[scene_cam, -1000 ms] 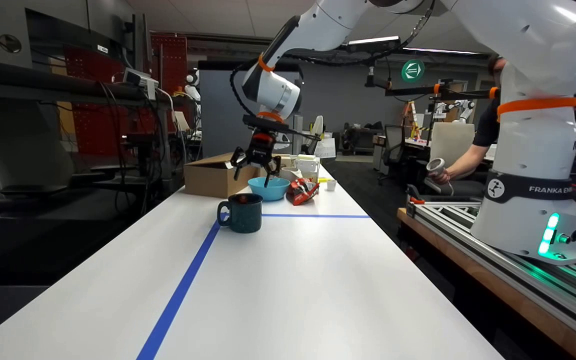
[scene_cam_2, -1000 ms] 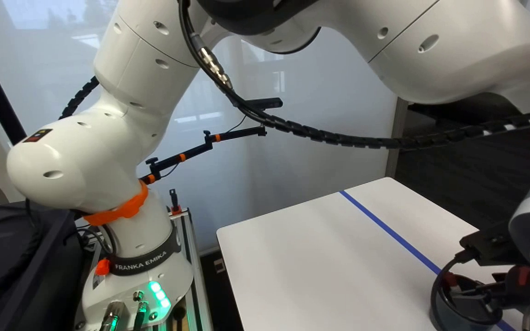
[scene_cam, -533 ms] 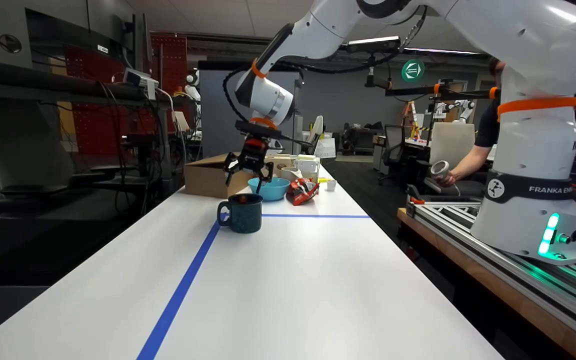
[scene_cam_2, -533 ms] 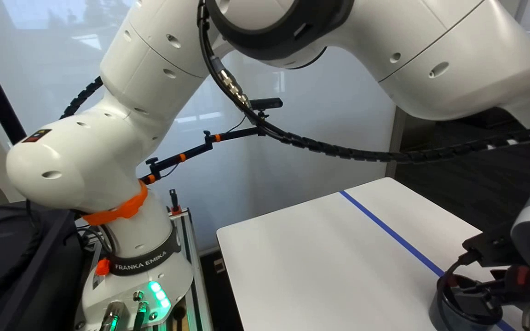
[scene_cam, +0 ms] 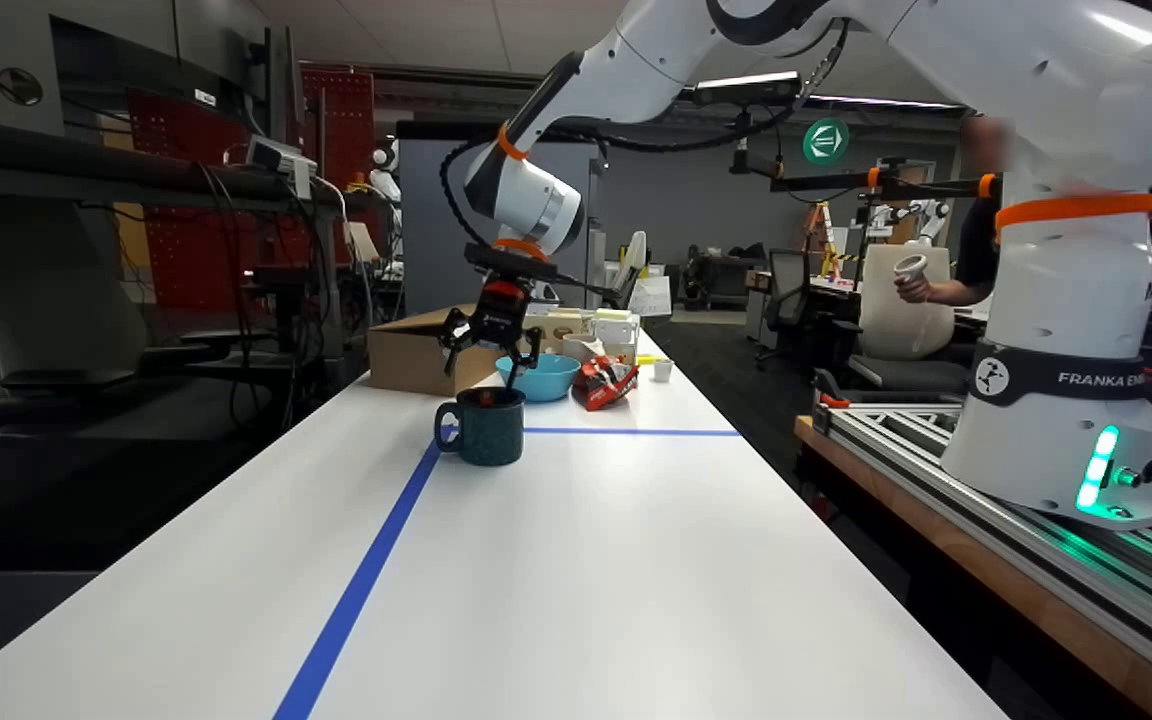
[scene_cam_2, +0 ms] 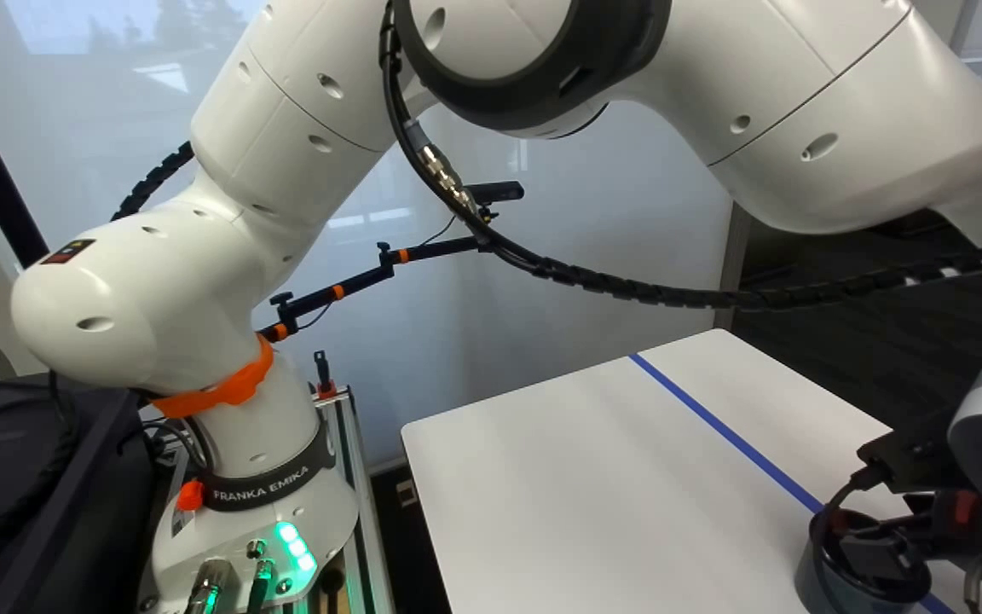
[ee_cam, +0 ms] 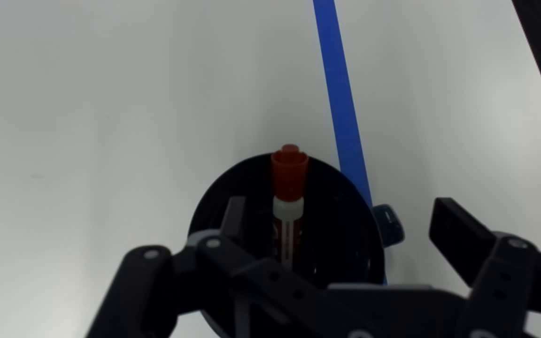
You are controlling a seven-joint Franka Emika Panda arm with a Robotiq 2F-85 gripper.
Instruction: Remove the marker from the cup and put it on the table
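Observation:
The dark teal mug (scene_cam: 491, 435) stands upright on the white table (scene_cam: 586, 560); it also shows in an exterior view (scene_cam_2: 828, 580). The marker (ee_cam: 289, 178), with a red cap and a white band, leans inside the mug, cap end at the rim; its lower end is hidden by the gripper. My gripper (ee_cam: 341, 216) is open and empty above the mug. In the wrist view one finger (ee_cam: 234, 218) is left of the marker over the mug's mouth, the other (ee_cam: 460, 234) right, beyond the mug's handle (ee_cam: 388, 225). The gripper also shows in an exterior view (scene_cam: 483, 370).
A light blue bowl (scene_cam: 546, 380), a cardboard box (scene_cam: 416, 360) and a red packet (scene_cam: 604, 383) stand behind the mug. A small white cup (scene_cam: 662, 371) is near the table's right edge. Blue tape (scene_cam: 376, 550) runs along the table.
My gripper has moved left and a little down in an exterior view, closer over the mug, staying open. The mug and marker have not moved. The person's hand with the controller has risen.

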